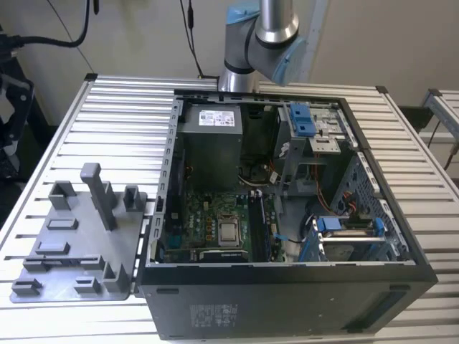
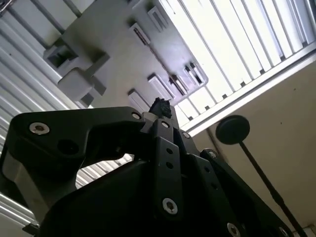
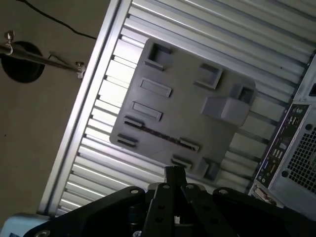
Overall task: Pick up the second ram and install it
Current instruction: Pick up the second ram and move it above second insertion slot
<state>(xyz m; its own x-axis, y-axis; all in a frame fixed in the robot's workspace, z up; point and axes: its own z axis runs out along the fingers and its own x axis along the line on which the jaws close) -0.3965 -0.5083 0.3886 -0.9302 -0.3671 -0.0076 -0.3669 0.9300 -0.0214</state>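
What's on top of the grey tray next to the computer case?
On the grey tray: upright posts, low rectangular holders, and what looks like the second ram, a thin dark strip. In the first wrist view the gripper covers a bit of one tray edge.

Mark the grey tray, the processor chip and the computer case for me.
grey tray point(image 1: 90, 241), exterior view, bare flat base.
processor chip point(image 1: 229, 231), exterior view, its silver top.
computer case point(image 1: 287, 301), exterior view, near dark outer wall.
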